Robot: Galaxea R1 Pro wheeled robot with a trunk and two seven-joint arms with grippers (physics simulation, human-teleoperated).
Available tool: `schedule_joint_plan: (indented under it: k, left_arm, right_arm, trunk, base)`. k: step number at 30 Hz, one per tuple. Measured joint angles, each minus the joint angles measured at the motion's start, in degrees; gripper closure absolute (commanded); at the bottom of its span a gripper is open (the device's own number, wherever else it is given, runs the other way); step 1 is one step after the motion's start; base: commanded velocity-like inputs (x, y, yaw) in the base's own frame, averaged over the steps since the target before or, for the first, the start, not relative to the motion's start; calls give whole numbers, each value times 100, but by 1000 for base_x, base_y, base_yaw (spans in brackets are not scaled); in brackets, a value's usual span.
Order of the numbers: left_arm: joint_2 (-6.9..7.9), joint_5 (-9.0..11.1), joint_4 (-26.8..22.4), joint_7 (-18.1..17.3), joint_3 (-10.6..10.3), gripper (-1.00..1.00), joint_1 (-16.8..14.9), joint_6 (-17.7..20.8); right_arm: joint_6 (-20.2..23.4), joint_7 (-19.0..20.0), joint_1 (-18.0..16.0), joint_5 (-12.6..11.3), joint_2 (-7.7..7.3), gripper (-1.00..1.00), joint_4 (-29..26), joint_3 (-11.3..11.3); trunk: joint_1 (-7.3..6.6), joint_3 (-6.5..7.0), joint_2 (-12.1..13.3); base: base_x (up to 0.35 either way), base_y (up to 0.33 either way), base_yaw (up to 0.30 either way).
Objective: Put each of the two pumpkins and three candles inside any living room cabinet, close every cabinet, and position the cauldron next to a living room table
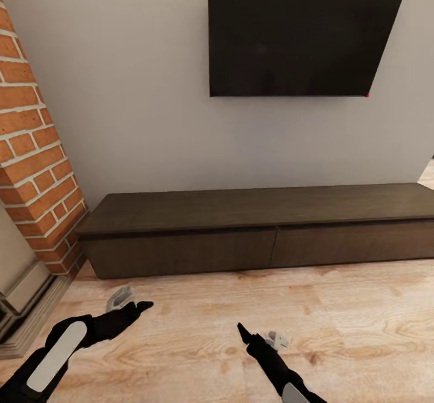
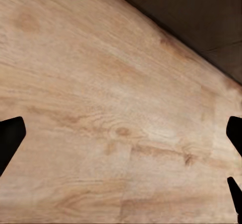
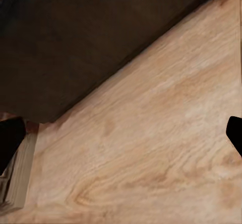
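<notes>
While the robot faces the wall, the cabinet [image 1: 259, 234] stretches low and dark across the far side of the room, its flat top bare, both wide drawer fronts flush and shut, the seam between them just right of centre. It stands against the grey wall [image 1: 138, 101], directly under a big black screen [image 1: 301, 29] mounted up high (a tiny red dot glows at its lower right corner). On the left, a red brick column [image 1: 36, 168] comes down beside the cabinet's left end, with a pale stepped base at its foot. Closer in, light wooden floor [image 1: 337, 312] spreads out, and both arms hang over it, well short of the cabinet. The left pincer [image 1: 134, 309] points toward the cabinet; its wrist view has dark fingertips [image 2: 10, 138] at opposite edges over floorboards, spread wide apart, nothing between. The right pincer [image 1: 243, 332] is likewise parted, with fingertips [image 3: 11, 138] far apart over floor and the cabinet's dark front [image 3: 85, 43].
</notes>
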Motion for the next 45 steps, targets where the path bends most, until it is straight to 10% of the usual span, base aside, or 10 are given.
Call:
schedule_joint_plan:
  k: [5,10,16,23,31,45]
  left_arm:
    - [38,417,-576,-46,853,-100,2,1331]
    - [31,949,-648,-59,1270,-100,2,1738]
    - [71,1406,-636,-55,1318,-100,2,1790]
    - [68,1463,-629,-57,1289,-100,2,1797]
    - [13,1470,-628,-60,1266,-100,2,1798]
    - [-4,1487,-628,-60,1059,-100,2,1801]
  right_arm:
    - [249,320,-1,-325,-353,-100,-26,-251]
    - [900,597,-5,-1116,-428,-100,-141,-1162]
    - [1102,856,-9,-1367,-431,-100,-363,-1377]
    - [940,833,-41,-1443,-427,-100,-401,-1440]
    - [790,902,-57,-2259,-429,-100,-402,-1904]
    - [1643,1456,-58,-2337,-430,-100,-414,-1960]
  trunk:
    - [0,0,0]
    - [0,0,0]
    - [-2,0,0]
    - [-3,0,0]
    - [0,-1,0]
    - [0,-1,0]
  base:
    - [0,0,0]
    - [1,0,0]
    - [161,0,0]
    - [314,0,0]
    - [117,0,0]
    - [109,0,0]
